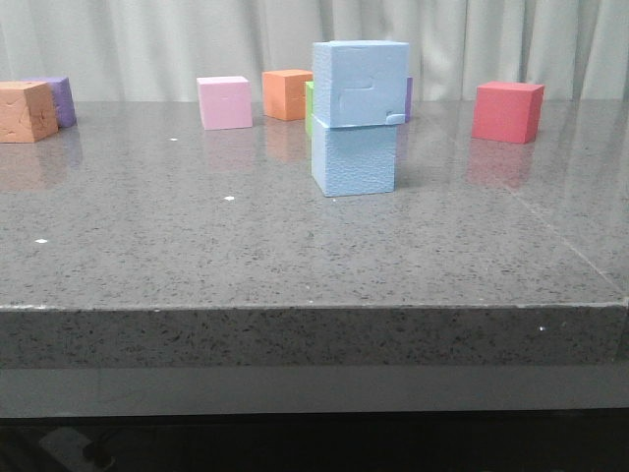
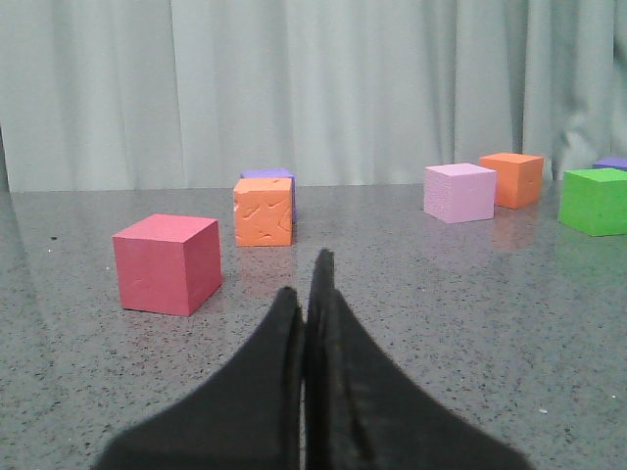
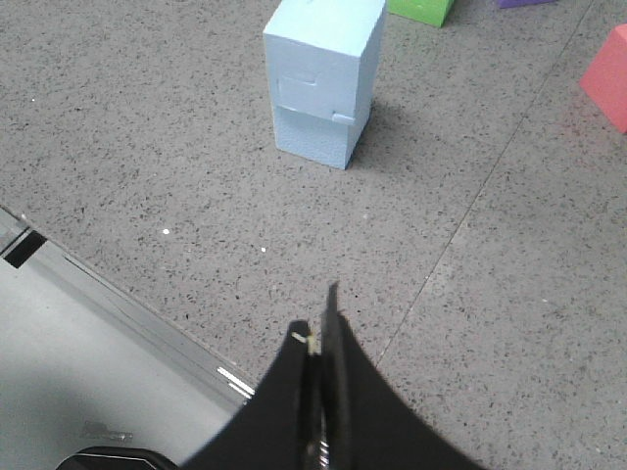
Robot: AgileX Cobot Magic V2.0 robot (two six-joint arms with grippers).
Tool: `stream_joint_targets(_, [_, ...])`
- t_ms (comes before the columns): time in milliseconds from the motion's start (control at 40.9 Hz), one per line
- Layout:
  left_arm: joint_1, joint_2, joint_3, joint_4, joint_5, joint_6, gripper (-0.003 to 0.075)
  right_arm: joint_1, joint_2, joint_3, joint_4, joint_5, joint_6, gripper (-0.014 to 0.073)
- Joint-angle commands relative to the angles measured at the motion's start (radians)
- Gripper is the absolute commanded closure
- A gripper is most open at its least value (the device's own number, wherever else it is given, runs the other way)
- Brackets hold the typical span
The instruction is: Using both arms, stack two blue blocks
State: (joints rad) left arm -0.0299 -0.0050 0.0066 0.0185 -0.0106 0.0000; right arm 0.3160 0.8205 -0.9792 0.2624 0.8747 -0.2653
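One pale blue block stands on top of a second blue block near the middle of the table, the upper one turned slightly off square. From the right wrist view the same stack shows as an upper blue block on a lower one, well ahead of my right gripper, which is shut and empty near the table's front edge. My left gripper is shut with nothing in it, low over the table, and the blue blocks are out of its view. Neither arm appears in the front view.
In the front view a pink cube, an orange cube, a red cube, another orange cube and a purple cube stand toward the back. A green cube sits right behind the stack. A red cube lies close ahead of my left gripper.
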Motion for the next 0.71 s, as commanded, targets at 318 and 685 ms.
stream_joint_targets(318, [0.002, -0.017, 0.002, -0.01, -0.074, 0.0, 0.0741, -0.007, -0.002, -0.025, 0.003, -0.067, -0.008, 0.0661])
stream_joint_targets(685, [0.002, -0.017, 0.002, -0.01, -0.074, 0.0, 0.0741, -0.116, -0.086, 0.038, -0.027, -0.112, -0.008, 0.0661])
